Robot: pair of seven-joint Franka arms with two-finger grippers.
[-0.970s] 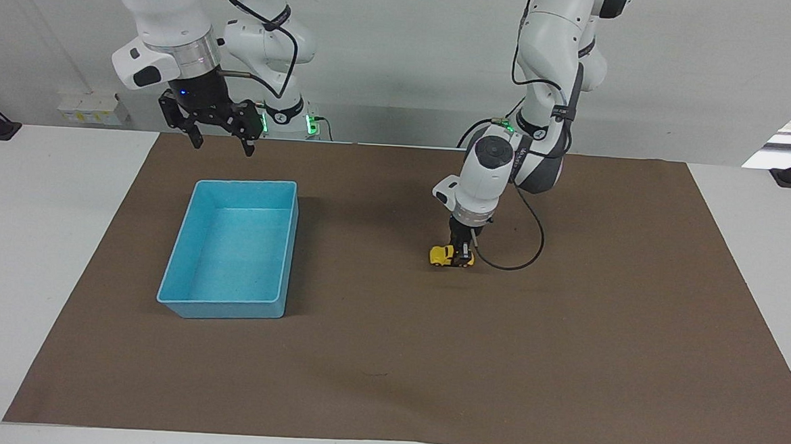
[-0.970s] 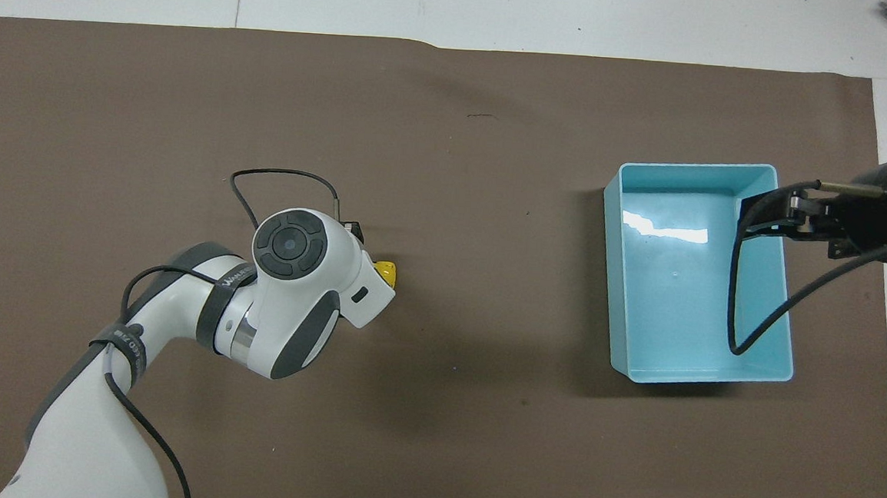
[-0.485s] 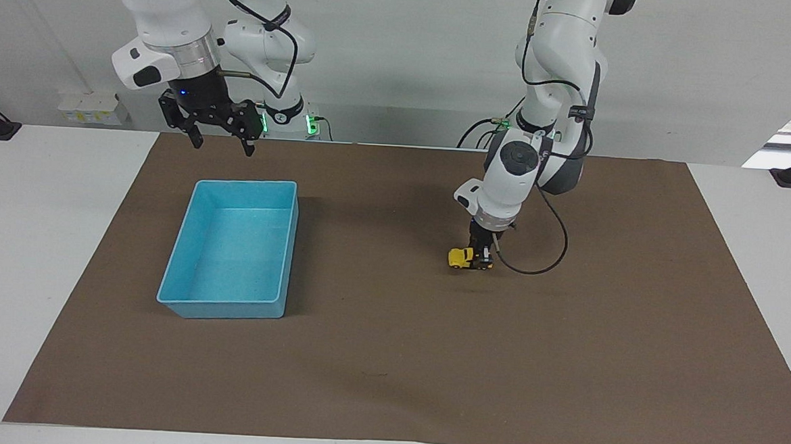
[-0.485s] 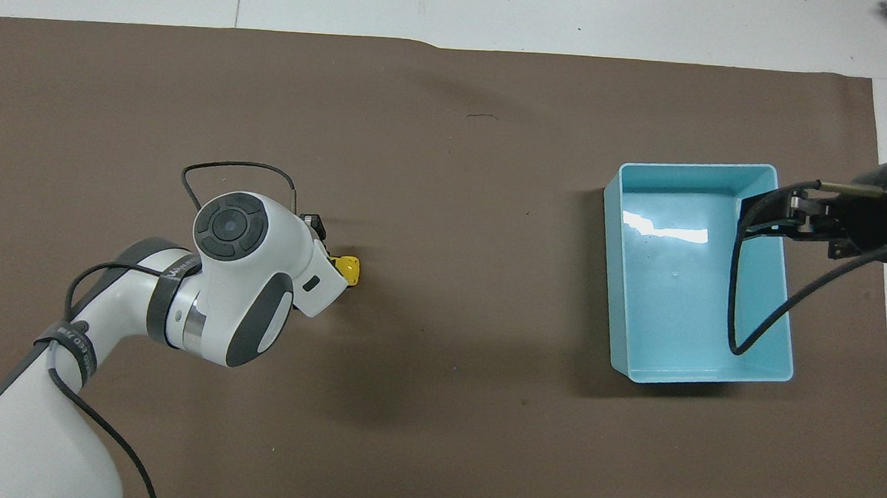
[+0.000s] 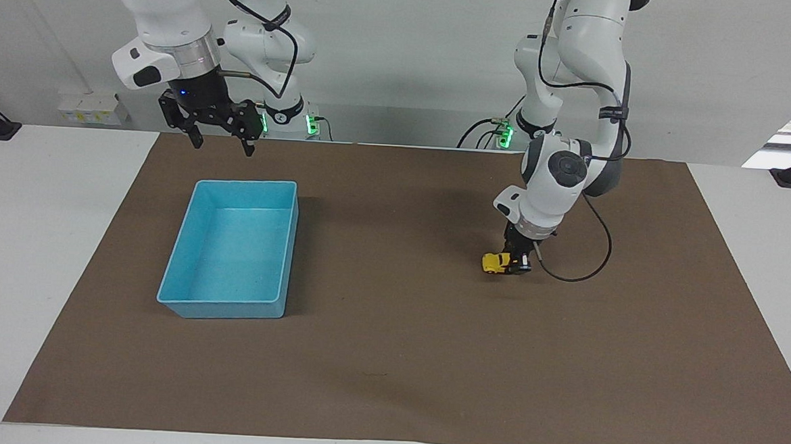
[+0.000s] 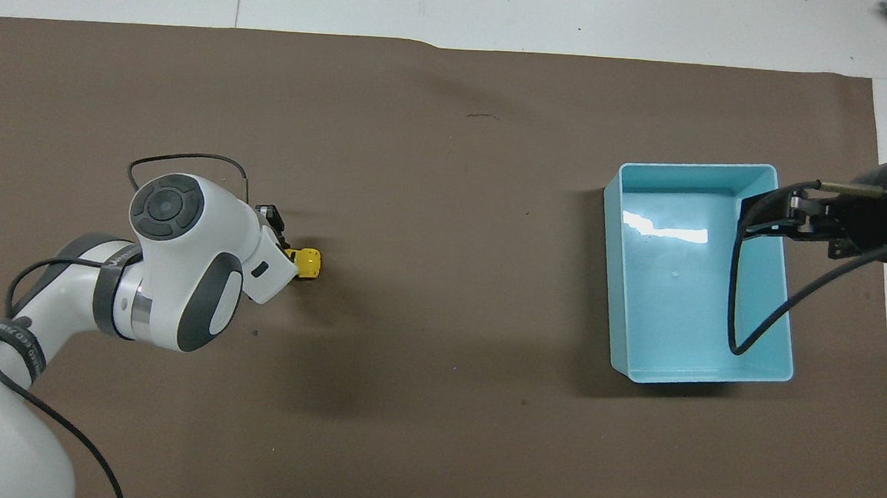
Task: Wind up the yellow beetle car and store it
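The yellow beetle car is on the brown mat, wheels down, toward the left arm's end of the table. My left gripper is shut on its rear end, low at the mat. In the overhead view the left wrist hides most of the gripper, and only the car's front shows. The blue bin stands empty toward the right arm's end, and it also shows in the overhead view. My right gripper hangs open and empty in the air over the bin's edge and waits.
The brown mat covers most of the white table. A black cable loops from the left wrist down beside the car. A small dark mark lies on the mat, farther from the robots.
My left gripper has slid the yellow beetle car along the mat toward the left arm's end of the table, away from the bin. The right arm has not moved.
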